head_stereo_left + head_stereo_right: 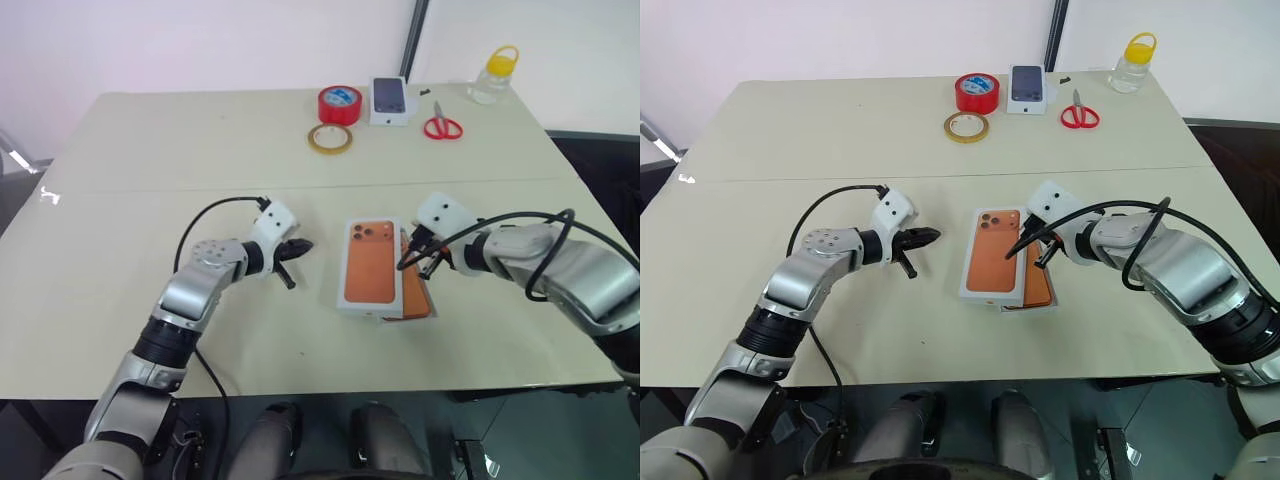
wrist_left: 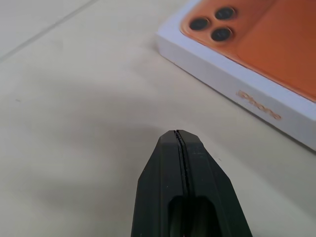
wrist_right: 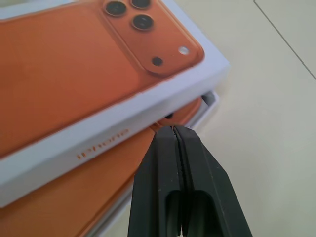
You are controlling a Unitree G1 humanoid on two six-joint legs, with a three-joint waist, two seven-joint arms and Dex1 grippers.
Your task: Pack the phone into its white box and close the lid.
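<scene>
A white lid, printed on top with an orange phone picture, lies skewed over the white box, leaving the box's right side uncovered. The orange phone lies in the box and shows beside and under the lid. My right gripper is shut and empty. In the right wrist view its tip sits at the lid's right long edge, just above the phone. My left gripper is shut and empty. It hovers over bare table a short way left of the lid.
At the table's far edge stand a red tape roll, a yellowish tape ring, a small white box with a dark phone picture, red scissors and a yellow-capped bottle. The table's near edge runs just below the box.
</scene>
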